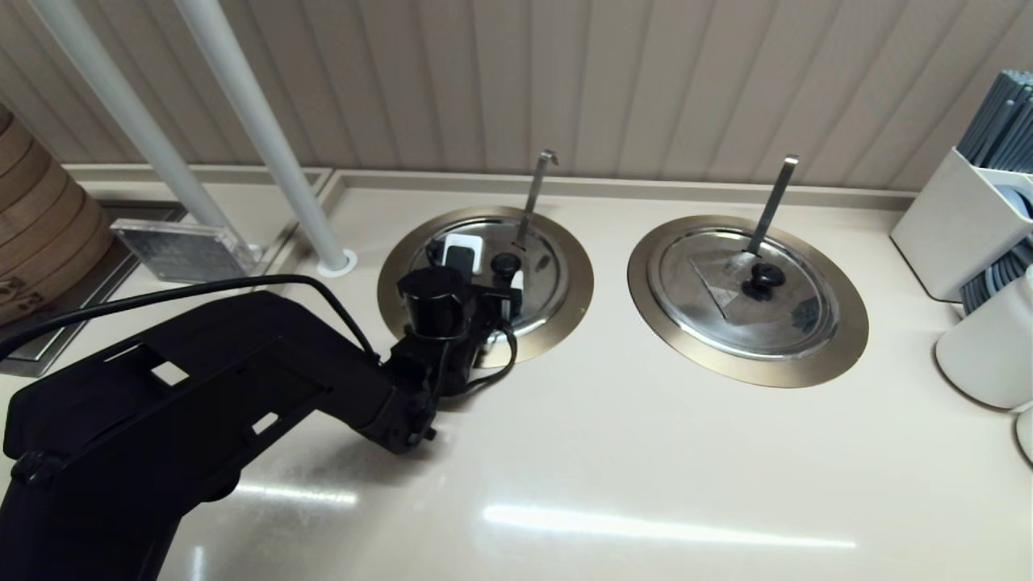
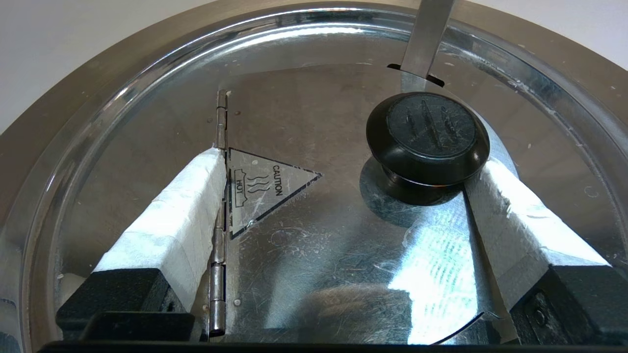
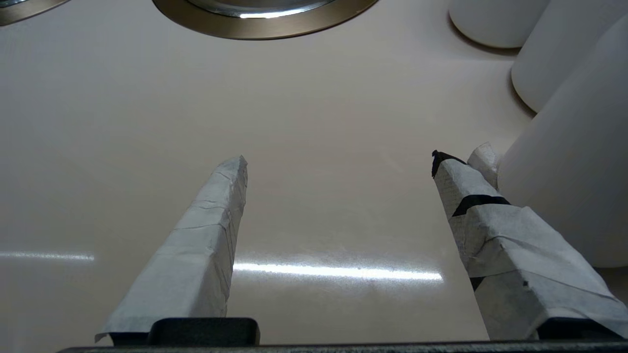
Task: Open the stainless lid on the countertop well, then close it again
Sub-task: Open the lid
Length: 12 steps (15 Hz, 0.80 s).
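- stainless lid: round, shiny, scratched steel, hinged across the middle; black centre knob; faint triangle "CAUTION HOT" mark; lies flat, closed on the well.
- countertop well: left of two, wide bronze-coloured ring flush in the counter; hook-ended ladle handle rises through the lid's edge notch.

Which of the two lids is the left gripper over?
The left gripper is over the stainless lid with the hook-ended ladle handle, not the twin lid.

left gripper reaching forward and down, fingers spread wide, right gripper parked low, fingers apart
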{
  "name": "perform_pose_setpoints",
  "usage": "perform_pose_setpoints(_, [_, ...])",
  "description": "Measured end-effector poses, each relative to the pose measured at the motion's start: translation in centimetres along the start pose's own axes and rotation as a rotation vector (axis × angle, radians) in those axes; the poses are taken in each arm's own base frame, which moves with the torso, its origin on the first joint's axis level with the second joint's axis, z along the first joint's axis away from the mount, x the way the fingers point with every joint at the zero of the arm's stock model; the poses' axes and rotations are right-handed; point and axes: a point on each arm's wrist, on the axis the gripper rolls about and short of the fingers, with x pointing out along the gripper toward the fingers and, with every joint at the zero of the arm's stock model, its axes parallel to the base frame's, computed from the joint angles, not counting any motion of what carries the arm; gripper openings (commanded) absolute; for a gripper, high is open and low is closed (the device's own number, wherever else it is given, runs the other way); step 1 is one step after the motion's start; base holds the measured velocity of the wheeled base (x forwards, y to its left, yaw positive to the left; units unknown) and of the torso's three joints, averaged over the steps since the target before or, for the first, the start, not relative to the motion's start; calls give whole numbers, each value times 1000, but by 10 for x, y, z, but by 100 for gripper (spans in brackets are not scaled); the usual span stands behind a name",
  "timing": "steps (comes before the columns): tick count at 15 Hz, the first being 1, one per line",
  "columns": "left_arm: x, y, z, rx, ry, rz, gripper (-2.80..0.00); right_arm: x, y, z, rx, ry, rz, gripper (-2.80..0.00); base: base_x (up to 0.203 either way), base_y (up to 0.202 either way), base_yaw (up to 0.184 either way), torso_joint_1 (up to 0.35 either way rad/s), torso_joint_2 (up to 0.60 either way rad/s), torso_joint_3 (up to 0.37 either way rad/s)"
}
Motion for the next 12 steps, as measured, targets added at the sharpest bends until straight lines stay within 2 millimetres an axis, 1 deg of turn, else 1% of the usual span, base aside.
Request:
perform_pose_setpoints(3, [-1,1,4,-2,-5,2,0,0,0,0,0,0,0,0,0,0,0,0,0,0])
perform_pose_setpoints(9, [-4,4,21,-15,-36,7,0,0,0,0,0,0,0,0,0,0,0,0,0,0])
perform_pose_setpoints(12, [-5,5,26,-21,-47,9,0,0,0,0,0,0,0,0,0,0,0,0,0,0])
